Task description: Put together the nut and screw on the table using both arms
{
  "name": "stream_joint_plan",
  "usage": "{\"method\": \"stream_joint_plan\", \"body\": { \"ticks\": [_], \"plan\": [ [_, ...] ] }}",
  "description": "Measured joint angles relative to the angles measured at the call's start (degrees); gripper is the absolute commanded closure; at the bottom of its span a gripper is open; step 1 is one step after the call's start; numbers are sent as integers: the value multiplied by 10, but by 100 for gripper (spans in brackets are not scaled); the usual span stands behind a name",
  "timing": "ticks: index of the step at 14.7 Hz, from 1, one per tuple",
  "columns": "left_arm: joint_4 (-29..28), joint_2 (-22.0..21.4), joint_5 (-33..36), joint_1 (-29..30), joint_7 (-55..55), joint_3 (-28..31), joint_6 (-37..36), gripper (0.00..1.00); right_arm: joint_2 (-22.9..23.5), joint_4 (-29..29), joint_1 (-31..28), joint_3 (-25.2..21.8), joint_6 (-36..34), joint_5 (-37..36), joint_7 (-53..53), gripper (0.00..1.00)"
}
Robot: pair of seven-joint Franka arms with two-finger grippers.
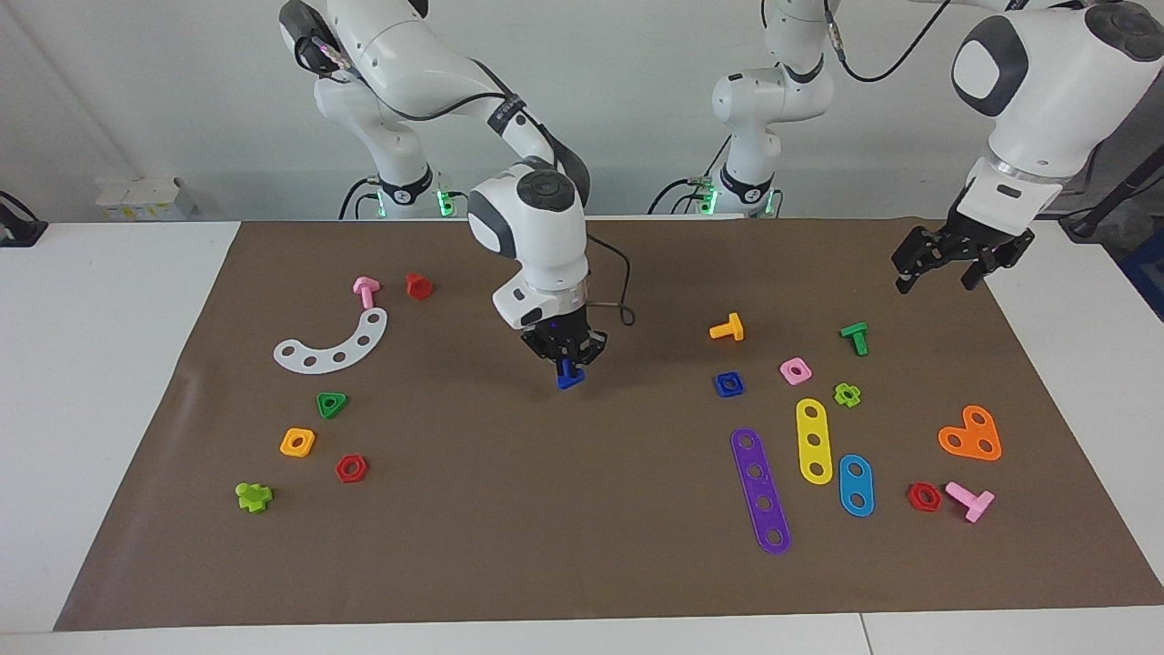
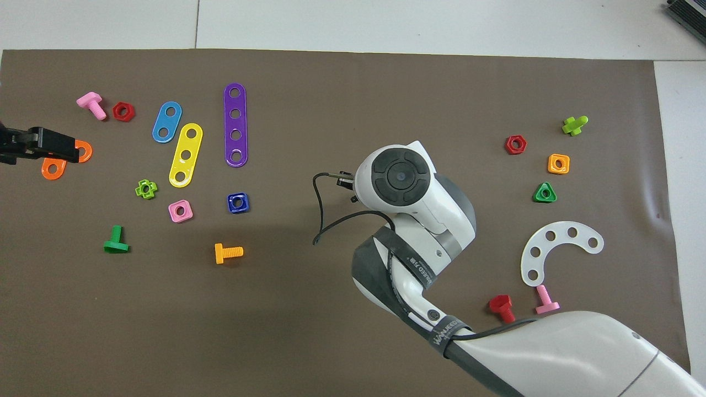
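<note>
We see our right gripper [image 1: 567,357] over the middle of the brown mat [image 1: 509,509], its fingers clamped on the small blue plastic triangular-headed screw [image 1: 570,377]. The small blue plastic square nut [image 1: 728,385] lies on the mat toward the left arm's end. Our left gripper [image 1: 941,264] hangs spread and empty over the mat's left edge.

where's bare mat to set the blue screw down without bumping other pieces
The right gripper holds the blue screw over the open middle of the brown mat, bare from the red hex nut to the purple strip. It is crowded around the blue nut, and near the white arc.
</note>
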Motion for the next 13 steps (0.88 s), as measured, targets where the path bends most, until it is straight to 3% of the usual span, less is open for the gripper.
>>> {"method": "stream_joint_plan", "body": {
  "ticks": [3,7,8,9,13],
  "plan": [
    [-37,-12,0,-2,0,-7,21,0,35,0,13,9,17,-52,56,100],
    [-80,-11,0,-37,-34,-12,66,1,54,1,18,19,49,-63,90,100],
    [-95,-8,0,-49,-59,-13,90,1,59,1,21,19,56,-67,99,22],
    [-111,-5,0,-62,-84,-13,115,2,63,2,24,19,57,-77,108,0],
    [-151,19,0,-105,-185,-14,186,6,67,4,28,19,58,-88,118,0]
  ]
}}
